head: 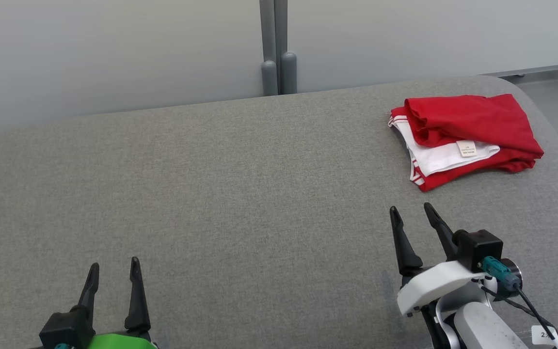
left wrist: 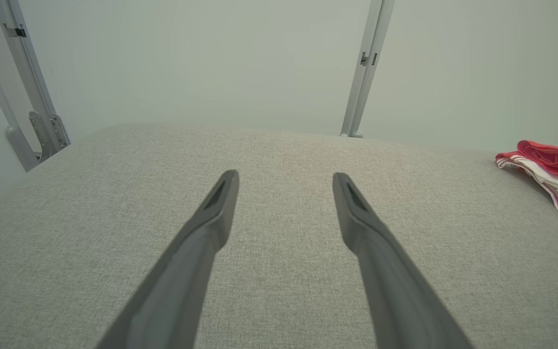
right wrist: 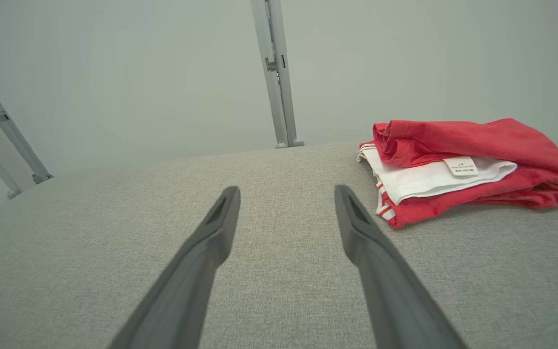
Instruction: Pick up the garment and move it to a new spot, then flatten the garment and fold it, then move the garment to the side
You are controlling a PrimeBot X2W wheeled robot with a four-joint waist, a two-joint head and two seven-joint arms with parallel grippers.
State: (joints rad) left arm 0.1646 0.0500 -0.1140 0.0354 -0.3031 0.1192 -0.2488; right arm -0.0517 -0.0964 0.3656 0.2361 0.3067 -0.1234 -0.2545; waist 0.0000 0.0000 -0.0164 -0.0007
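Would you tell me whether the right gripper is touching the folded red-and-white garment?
Apart: the head view shows grey cushion between the right gripper and the garment.

Your left gripper [head: 115, 262]: two long black tapered fingers [head: 136, 291], bright green housing [head: 119, 341] behind. Your right gripper [head: 410, 206]: same black fingers, white curved bracket [head: 434, 283], black cube camera [head: 480, 247], teal plug [head: 497, 269], thin black cable [head: 526, 300], small white tag [head: 545, 334].

The garment [head: 472, 121] at far right is red with a white panel, white-striped trim and a pale label [head: 466, 148]; the surface [head: 211, 194] is heathered grey.
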